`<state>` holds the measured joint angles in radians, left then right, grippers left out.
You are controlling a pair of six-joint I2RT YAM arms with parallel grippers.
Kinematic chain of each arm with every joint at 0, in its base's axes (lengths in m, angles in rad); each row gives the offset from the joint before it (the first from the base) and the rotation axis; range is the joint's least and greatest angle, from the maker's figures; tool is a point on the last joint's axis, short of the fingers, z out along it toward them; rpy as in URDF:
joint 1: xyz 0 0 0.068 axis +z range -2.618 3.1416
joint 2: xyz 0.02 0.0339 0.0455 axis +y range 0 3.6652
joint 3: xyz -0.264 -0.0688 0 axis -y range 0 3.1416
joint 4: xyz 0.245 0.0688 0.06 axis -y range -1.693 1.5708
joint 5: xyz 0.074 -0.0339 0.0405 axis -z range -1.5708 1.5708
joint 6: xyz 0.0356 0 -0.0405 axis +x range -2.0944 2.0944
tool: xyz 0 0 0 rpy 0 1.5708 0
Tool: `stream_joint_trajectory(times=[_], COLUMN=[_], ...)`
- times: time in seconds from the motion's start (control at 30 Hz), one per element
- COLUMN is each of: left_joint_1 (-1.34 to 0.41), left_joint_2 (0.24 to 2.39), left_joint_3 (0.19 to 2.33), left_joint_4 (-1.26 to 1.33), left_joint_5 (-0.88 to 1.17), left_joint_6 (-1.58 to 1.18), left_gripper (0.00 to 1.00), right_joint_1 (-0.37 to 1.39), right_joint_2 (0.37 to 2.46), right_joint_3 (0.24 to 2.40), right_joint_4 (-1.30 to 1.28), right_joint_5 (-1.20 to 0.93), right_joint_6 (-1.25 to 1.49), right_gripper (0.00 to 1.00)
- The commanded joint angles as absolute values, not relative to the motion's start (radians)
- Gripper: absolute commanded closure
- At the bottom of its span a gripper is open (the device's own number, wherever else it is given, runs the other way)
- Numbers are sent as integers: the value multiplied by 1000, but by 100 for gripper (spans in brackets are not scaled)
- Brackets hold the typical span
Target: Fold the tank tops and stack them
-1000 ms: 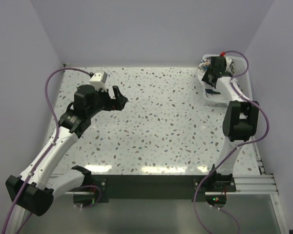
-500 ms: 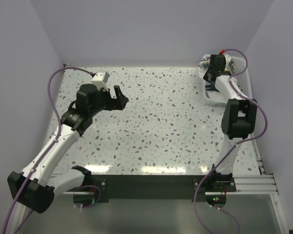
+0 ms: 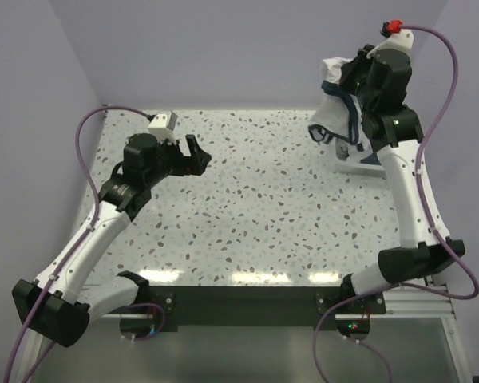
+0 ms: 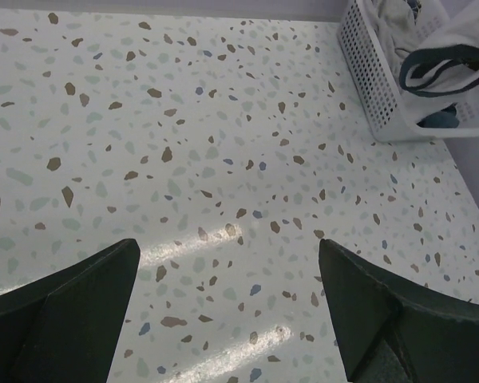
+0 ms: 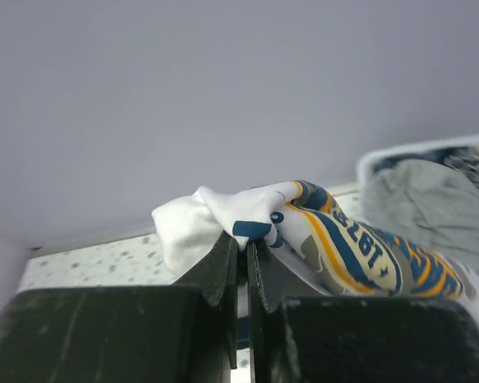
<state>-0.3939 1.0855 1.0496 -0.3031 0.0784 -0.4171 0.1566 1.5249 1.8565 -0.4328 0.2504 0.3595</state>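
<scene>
Clamping the right fingers (image 5: 241, 243) tight together on a bunched fold of the white tank top (image 5: 335, 235), with the blue and yellow print bulging out just beside the tips and a plain white lump pushing out on the other side. Holding that cloth up in the air over the far right corner of the desk (image 3: 255, 199), above the white slatted basket (image 3: 358, 166), with navy-trimmed edges drooping below the grip. Not showing clearly whether the lowest part is touching the basket or hanging free of it. Leaving the grey tank top (image 5: 419, 195) lying crumpled inside the basket, beyond the raised one in the right wrist view. Reaching high with the right arm (image 3: 407, 191), wrist well above the desk and close to the back wall (image 3: 239, 48). Spreading the left fingers (image 3: 193, 155) wide apart, gripping nothing, hovering over the speckled desk on its far left side, well apart from the basket and both tank tops. Pointing those parted tips across the speckled surface, with the basket showing at the upper right corner of the left wrist view.
</scene>
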Motion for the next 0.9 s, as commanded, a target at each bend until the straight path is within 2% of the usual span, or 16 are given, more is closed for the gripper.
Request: stream_joint_trajectory(times=[0.0,0.23,0.27,0.3,0.33,0.37,0.47,0.6,0.73,0.87], left_joint_1=[-396,-394,-394,-394,-396,-396,-396,-397,-410,-429], left_joint_2=[1065,1028,1029,1031,1034,1046,1075,1123,1193,1296], left_joint_3=[1095,1089,1088,1078,1071,1062,1003,835,688,612], left_joint_4=[-258,-259,-256,-255,-249,-242,-215,-114,-23,75], left_joint_5=[74,32,31,34,37,38,52,97,124,129], left_joint_6=[-436,-459,-462,-463,-469,-474,-500,-581,-633,-666], left_gripper=[0,0,0,0,0,0,1,9,18,21], right_joint_1=[251,420,422,422,422,422,420,420,434,595], right_joint_2=[1462,1394,1387,1378,1370,1361,1345,1267,1250,1363], right_joint_3=[1904,1829,1809,1780,1717,1691,1564,1335,1116,1095], right_joint_4=[-456,-442,-446,-439,-442,-452,-508,-493,-404,-382], right_joint_5=[134,-9,-17,-3,38,54,148,241,114,181], right_joint_6=[330,376,386,396,399,402,413,460,474,457], right_gripper=[100,100,97,81,69,49,35,30,31,31])
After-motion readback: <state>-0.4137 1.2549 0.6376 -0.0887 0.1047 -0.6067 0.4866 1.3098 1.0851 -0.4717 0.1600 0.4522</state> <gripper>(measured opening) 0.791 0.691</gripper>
